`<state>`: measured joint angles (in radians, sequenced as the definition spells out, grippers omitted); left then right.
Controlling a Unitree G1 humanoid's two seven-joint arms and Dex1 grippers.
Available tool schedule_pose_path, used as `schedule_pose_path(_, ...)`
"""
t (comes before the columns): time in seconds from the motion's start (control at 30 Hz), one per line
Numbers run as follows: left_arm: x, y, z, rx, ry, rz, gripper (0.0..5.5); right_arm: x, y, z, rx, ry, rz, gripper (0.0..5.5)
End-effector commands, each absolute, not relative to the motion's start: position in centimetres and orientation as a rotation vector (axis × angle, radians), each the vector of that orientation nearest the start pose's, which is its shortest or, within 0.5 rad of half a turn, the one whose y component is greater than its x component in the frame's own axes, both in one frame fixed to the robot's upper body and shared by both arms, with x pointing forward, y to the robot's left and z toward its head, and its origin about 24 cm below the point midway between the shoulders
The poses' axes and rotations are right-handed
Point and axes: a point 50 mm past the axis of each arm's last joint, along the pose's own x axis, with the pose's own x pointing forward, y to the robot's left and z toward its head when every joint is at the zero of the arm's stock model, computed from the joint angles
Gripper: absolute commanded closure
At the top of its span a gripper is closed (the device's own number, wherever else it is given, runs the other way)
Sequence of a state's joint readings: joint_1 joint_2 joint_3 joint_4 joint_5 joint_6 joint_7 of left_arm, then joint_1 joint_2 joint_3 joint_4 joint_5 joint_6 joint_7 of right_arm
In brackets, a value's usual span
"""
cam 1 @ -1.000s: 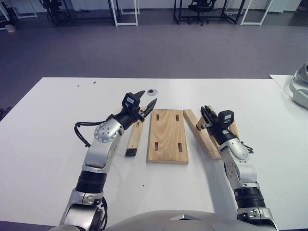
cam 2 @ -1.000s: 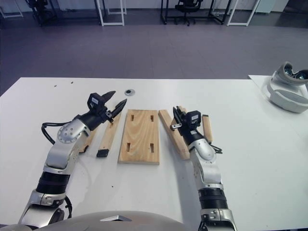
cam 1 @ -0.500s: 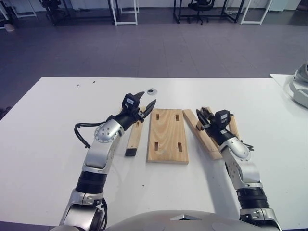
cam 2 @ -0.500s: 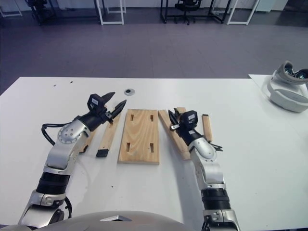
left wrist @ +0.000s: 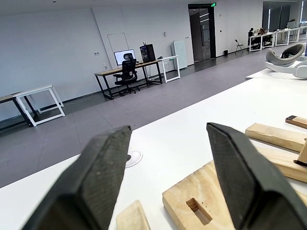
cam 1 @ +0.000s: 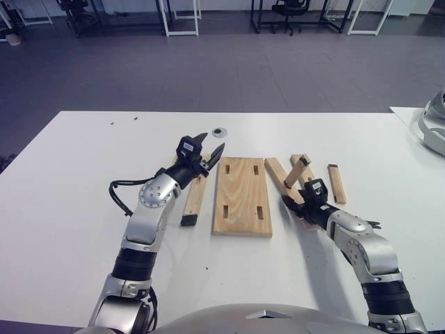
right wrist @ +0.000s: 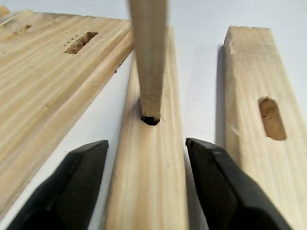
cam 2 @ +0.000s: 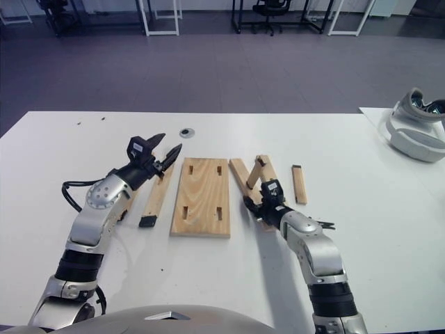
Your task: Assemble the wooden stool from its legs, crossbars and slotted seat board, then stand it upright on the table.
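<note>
Straddling a leg w/ a crossbar stuck in its slot, R gripper was open; L gripper hovered open beside seat board.

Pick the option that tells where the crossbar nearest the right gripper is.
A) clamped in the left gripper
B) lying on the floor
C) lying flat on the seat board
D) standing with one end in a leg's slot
D: the crossbar rises tilted out of the slot in the leg lying on the table, and the right gripper has its jaws open on either side of that leg.
</note>
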<state>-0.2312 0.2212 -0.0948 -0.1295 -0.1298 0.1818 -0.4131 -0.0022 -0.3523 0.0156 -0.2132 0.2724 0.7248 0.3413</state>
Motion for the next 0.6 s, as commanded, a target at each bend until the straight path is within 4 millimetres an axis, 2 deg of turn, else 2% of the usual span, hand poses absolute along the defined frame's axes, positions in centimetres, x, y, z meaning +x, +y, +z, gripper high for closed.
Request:
schedule_pose_path(0.03,28.2,12.6,11.2,0.154,-0.141,-0.563,2.64,23.2,-18.3,3.2,-0.070,0.601,0.422,3.21)
schedule_pose_path(0.07,28.2,12.6,11.2,0.154,-0.139,-0.560,2.64,23.2,-18.3,3.2,-0.082,0.605,0.424,3.40)
schedule_pose_path(0.13,28.2,12.6,11.2,0.153,-0.139,-0.557,2.64,23.5,-18.5,3.6,-0.095,0.582,0.407,3.43)
schedule_pose_path(0.23,28.4,12.6,11.8,0.097,-0.155,-0.546,2.64,24.5,-19.0,5.6,-0.084,0.454,0.349,3.43)
schedule_pose_path(0.3,28.5,12.4,12.8,-0.085,-0.157,-0.561,2.64,25.0,-18.4,8.5,-0.149,0.272,0.423,3.43)
schedule_pose_path(0.37,28.4,11.6,13.8,-0.406,-0.128,-0.624,2.27,24.8,-16.6,11.1,-0.224,0.095,0.555,3.43)
schedule_pose_path(0.43,28.4,11.0,14.3,-0.648,-0.081,-0.679,1.91,24.4,-15.0,12.8,-0.256,-0.034,0.659,3.43)
schedule_pose_path(0.53,28.5,10.3,14.5,-0.790,0.007,-0.712,1.38,24.1,-13.6,14.5,-0.266,-0.171,0.734,3.43)
schedule_pose_path(0.6,28.5,9.9,15.1,-0.877,0.025,-0.740,1.31,23.8,-12.8,15.0,-0.287,-0.221,0.794,3.43)
